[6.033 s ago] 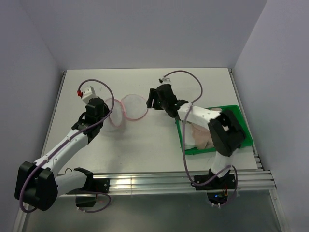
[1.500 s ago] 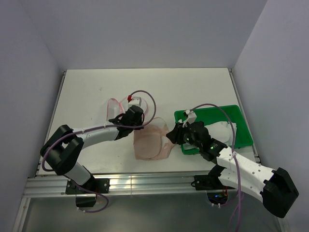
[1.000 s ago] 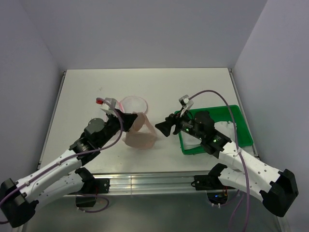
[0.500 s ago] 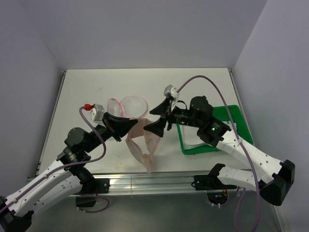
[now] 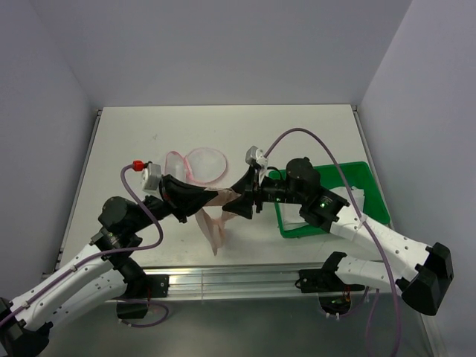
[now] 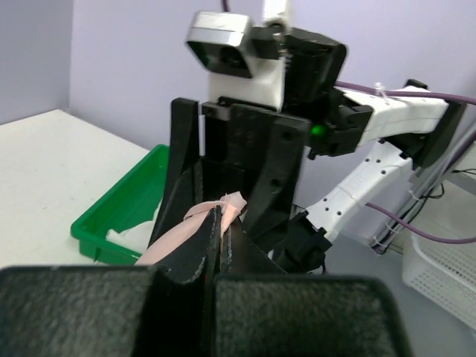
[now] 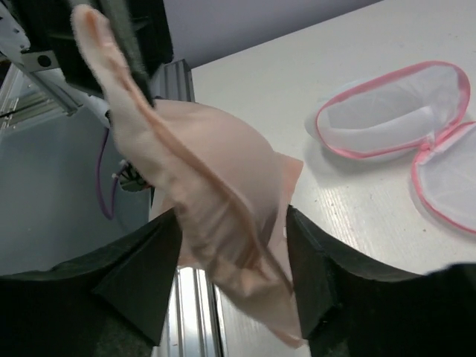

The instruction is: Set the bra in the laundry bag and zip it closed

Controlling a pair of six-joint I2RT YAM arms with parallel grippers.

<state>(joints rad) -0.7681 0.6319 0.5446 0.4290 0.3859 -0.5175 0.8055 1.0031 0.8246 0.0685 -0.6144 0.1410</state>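
The pale peach-pink bra (image 5: 213,223) hangs in the air above the table's front, between both grippers. My left gripper (image 5: 202,201) is shut on its upper edge, and the wrist view shows the fabric (image 6: 223,207) pinched at the fingertips (image 6: 216,223). My right gripper (image 5: 239,202) faces it from the right with fingers spread wide, and the bra cup (image 7: 223,193) hangs between them. The laundry bag (image 5: 198,165) lies open on the table behind, one pink-rimmed mesh half flat, the other tilted up. It also shows in the right wrist view (image 7: 394,111).
A green tray (image 5: 370,195) sits at the right under the right arm, holding something white; it also shows in the left wrist view (image 6: 123,212). The table's metal front rail (image 5: 223,279) runs below the hanging bra.
The bra went from hanging by the tray to being lifted higher between both grippers. In the last half second the two grippers came closer together and the bra hangs folded.
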